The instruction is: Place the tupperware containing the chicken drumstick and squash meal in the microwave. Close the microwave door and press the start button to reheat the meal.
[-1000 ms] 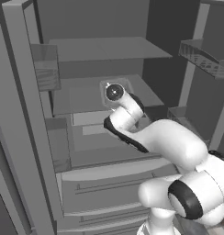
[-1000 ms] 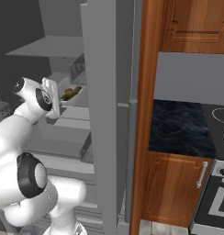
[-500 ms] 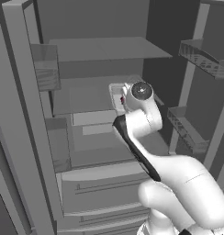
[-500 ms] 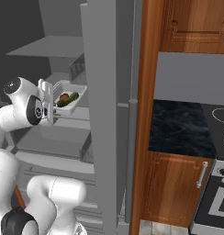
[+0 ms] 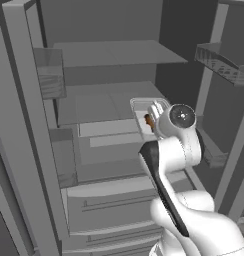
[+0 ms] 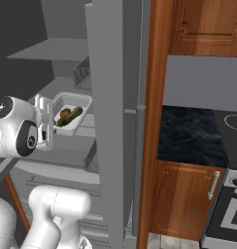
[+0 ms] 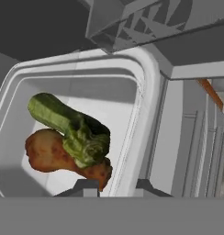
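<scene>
The tupperware (image 6: pixel 79 103) is a pale shallow tray hanging in the air in front of the open fridge, tilted. My gripper (image 6: pixel 51 124) is shut on its near rim. In it lie the orange-brown chicken drumstick (image 6: pixel 65 113) and the dark green squash (image 6: pixel 73 115). In the hand view the tupperware's rim (image 7: pixel 148 87) runs down between my two fingertips (image 7: pixel 86 186), and the squash (image 7: pixel 70 127) rests on top of the drumstick (image 7: pixel 47 153). From the left, the tupperware (image 5: pixel 143 106) shows just behind my wrist. The microwave, its door and the start button are out of view.
Fridge shelves (image 5: pixel 114 52) and drawers (image 5: pixel 114 205) lie ahead and below. A door bin (image 5: pixel 224 62) juts out at upper right. The open fridge door (image 6: pixel 118 121) stands between me and the wooden cabinet (image 6: pixel 186 199). A dark counter (image 6: pixel 188 136) and cooktop (image 6: pixel 232 126) lie further right.
The arm has swung to the right and drawn back from the fridge shelf with the tupperware still gripped. The wrist has turned, and the tray now sits lower and nearer.
</scene>
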### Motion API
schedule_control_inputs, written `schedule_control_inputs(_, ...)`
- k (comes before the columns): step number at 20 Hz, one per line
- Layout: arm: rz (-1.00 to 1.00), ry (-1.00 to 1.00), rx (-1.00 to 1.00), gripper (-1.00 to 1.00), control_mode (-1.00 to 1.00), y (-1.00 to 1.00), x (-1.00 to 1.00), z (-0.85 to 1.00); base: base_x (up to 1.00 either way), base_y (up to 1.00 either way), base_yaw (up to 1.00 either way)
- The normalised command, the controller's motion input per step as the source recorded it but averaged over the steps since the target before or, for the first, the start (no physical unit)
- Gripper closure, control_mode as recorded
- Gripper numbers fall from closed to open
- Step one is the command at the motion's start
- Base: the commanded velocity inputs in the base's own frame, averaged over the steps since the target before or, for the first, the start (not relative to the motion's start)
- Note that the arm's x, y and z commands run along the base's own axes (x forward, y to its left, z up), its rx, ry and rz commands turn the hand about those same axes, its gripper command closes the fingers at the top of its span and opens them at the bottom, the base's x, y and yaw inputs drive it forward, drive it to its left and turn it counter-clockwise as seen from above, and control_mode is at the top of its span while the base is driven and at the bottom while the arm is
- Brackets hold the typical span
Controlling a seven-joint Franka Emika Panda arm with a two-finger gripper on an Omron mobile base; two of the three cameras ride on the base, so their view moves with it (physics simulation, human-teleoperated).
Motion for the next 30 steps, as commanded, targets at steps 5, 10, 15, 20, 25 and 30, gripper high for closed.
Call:
schedule_control_inputs(5, 0.00, 0.00, 0.01, 1.00, -1.00, -0.27, -0.31, 0.26, 0.00, 0.00, 0.00)
schedule_control_inputs(10, 0.00, 0.00, 0.00, 1.00, -1.00, 0.01, -0.01, 0.04, 0.00, 0.00, 0.00)
schedule_control_inputs(15, 0.00, 0.00, 0.00, 1.00, -1.00, 0.10, -0.03, 0.00, 0.00, 0.00, 0.00)
schedule_control_inputs(20, 0.00, 0.00, 0.00, 1.00, 1.00, 0.06, -0.05, 0.00, -0.16, 0.07, 0.00)
schedule_control_inputs(25, 0.00, 0.00, 0.00, 1.00, 1.00, 0.00, 0.00, 0.00, -0.58, 0.06, 0.00)
schedule_control_inputs(30, 0.00, 0.00, 0.00, 1.00, 1.00, 0.00, 0.00, 0.00, -0.83, 0.07, -0.04)
